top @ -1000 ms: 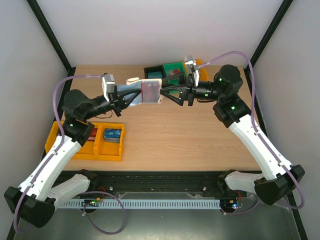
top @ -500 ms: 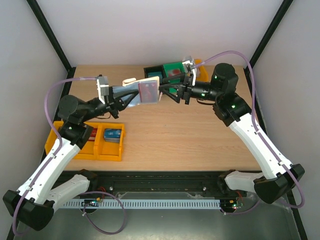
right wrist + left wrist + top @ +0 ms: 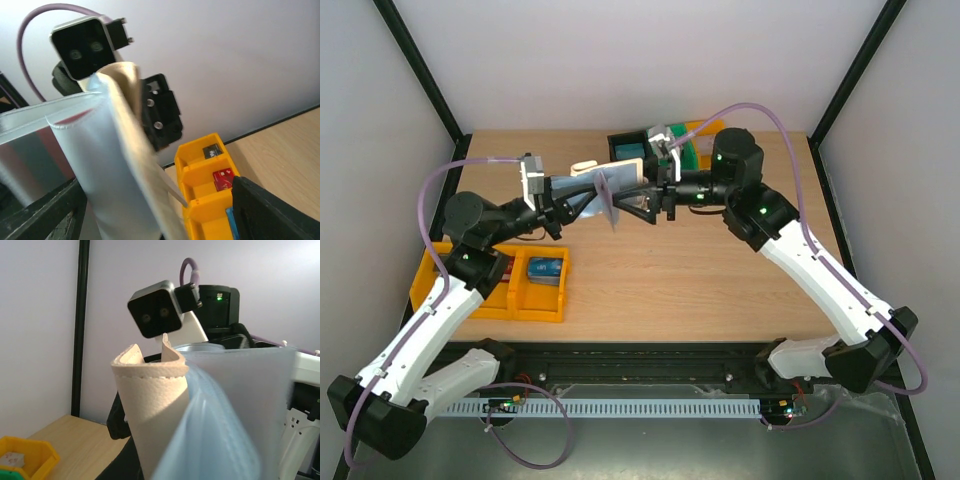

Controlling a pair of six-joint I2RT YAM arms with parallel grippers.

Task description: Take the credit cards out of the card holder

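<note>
Extraction step: left gripper (image 3: 568, 195) clamps the card holder (image 3: 610, 172) aloft; right gripper (image 3: 638, 200) stands spread around its flap. Next: close on a card edge, none clearly visible.

Overhead camera looks down from behind the robot onto the whole tabletop (image 3: 700, 290). Left wrist camera (image 3: 82, 47) sits tight behind the left hand (image 3: 580, 195), right wrist camera (image 3: 155, 315) behind the right hand (image 3: 632, 200), lenses facing; the card holder (image 3: 617, 173) between them crowds both close-ups.
</note>
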